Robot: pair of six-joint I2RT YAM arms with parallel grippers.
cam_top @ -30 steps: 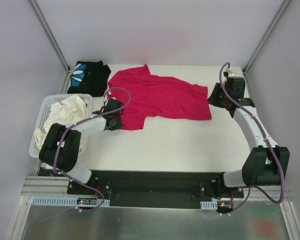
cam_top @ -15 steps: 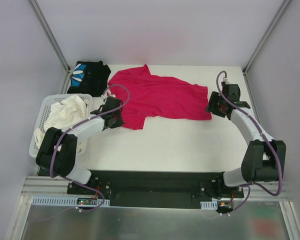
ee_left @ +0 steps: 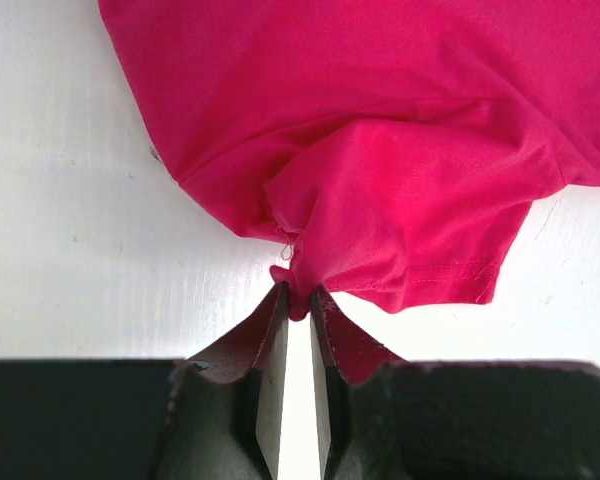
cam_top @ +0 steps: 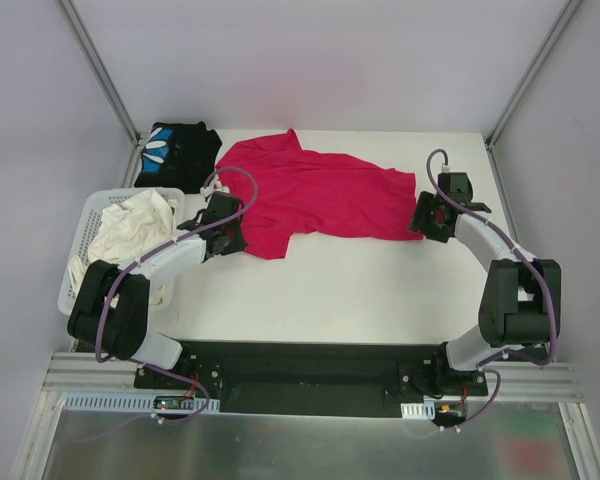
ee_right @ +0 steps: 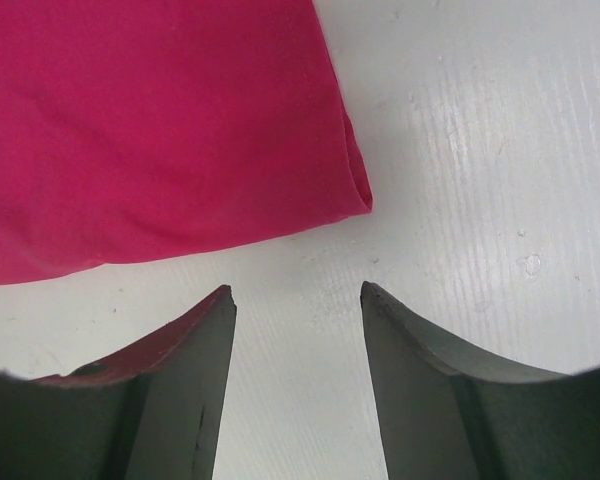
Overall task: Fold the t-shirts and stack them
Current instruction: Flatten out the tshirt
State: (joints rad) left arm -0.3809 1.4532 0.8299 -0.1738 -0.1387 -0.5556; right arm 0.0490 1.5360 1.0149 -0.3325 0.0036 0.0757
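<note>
A red t-shirt (cam_top: 320, 195) lies spread and creased across the back middle of the white table. My left gripper (cam_top: 232, 232) is shut on a bunched fold at the red t-shirt's near left edge (ee_left: 298, 295). My right gripper (cam_top: 423, 222) is open and empty, low over the table just off the shirt's near right corner (ee_right: 355, 195); its fingertips (ee_right: 220, 300) do not touch the cloth. A folded black t-shirt (cam_top: 177, 153) with a blue and white print lies at the back left. A crumpled cream t-shirt (cam_top: 130, 222) fills the basket.
A white plastic basket (cam_top: 84, 232) stands at the left edge beside my left arm. Metal frame posts rise at the back corners, with grey walls round the table. Bare white table lies in front of the red shirt.
My right gripper has come forward and down from the back right to the shirt's near right corner. My left gripper has shifted slightly, still holding the shirt's edge.
</note>
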